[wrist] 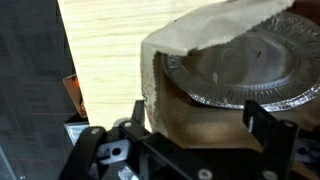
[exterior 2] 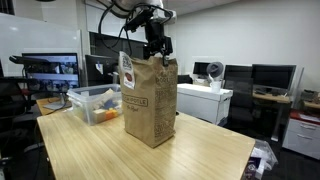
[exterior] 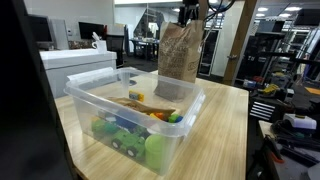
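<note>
Tool: one tool (exterior 2: 155, 47), jaws spread wide, with nothing gripped between them.
Bag: one brown paper bag (exterior 2: 150, 100), upright on the wooden surface (exterior 2: 120, 155), its mouth open at the top.
Bag to tool: the bag stands directly below the tool. In both exterior views the tool hangs right at the bag's top edge, and I cannot tell whether it touches the paper.
Dish: one round foil dish (wrist: 240, 70) lies inside the bag, seen through the mouth in the wrist view.
Bin: one clear plastic bin (exterior: 130, 118) on the same surface, well apart from the bag.
Toys: green and orange toys (exterior: 108, 128) lie in the bin, too jumbled to count.
</note>
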